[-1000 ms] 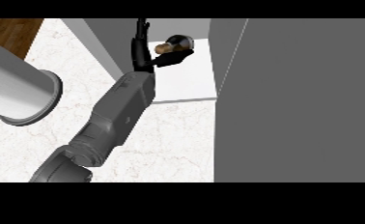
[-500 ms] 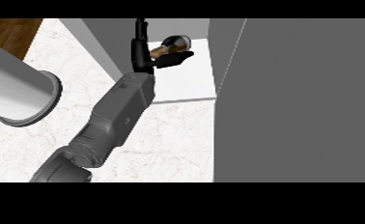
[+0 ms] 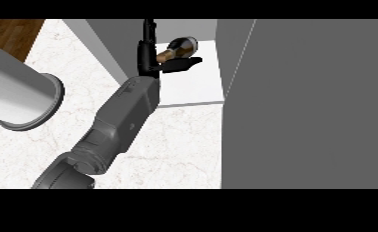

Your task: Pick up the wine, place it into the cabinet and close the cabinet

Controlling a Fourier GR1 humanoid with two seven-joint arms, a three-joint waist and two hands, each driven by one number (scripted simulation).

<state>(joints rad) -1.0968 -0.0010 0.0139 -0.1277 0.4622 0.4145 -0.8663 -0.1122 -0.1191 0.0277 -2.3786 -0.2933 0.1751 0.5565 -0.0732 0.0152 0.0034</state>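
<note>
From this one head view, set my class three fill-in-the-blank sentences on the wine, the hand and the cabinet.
1. The wine bottle lies inside the open ____.
2. Only one hand shows, fingers straight, just ____ of the bottle in the view.
3. The white shelf beneath the bottle belongs to the cabinet, which stands on a ____ counter.

Missing words: cabinet; left; marble

Even, flat light; soft shadows, no glare.

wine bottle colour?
The wine bottle is dark, near black, with a tan-brown neck; it shows in the head view, inside the cabinet.
</note>
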